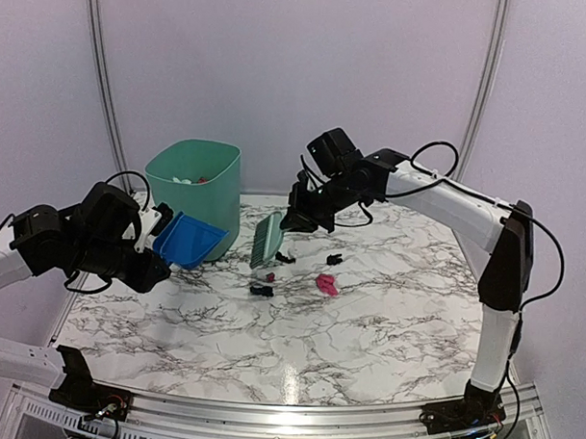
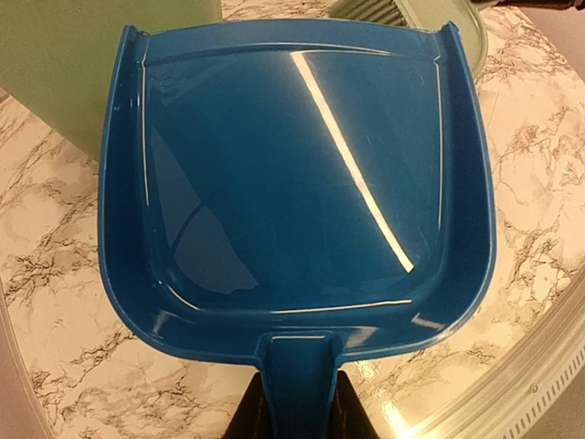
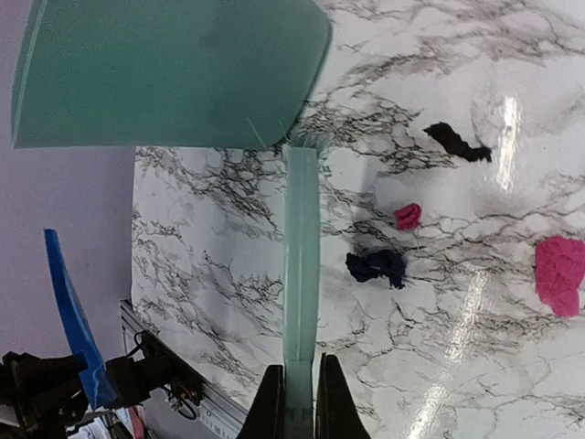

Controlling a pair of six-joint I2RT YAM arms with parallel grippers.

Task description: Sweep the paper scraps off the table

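The small crumpled paper scraps (image 1: 326, 284), pink, magenta and black, lie scattered on the glossy white marble-patterned table (image 1: 385, 348) around the middle of the top view. In the right wrist view they sit at centre right, well apart from one another. They look very light and soft, so on this slick surface a bristle stroke should push them easily, though a fast flick could scatter them; pinching each one would be fiddly, so sweeping suits them better. The right jaws are closed on the slim handle of the mint-green plastic hand brush (image 3: 300, 274), at the bottom centre of the right wrist view. The brush head is up near the bin, to the left of the scraps in the top view. The left jaws are clamped on the stub handle of the shiny blue plastic dustpan (image 2: 292, 183), at the bottom centre of the left wrist view. The pan appears empty and is held beside the mint-green plastic bin (image 1: 193, 182) at the upper left of the top view, well apart from the scraps.
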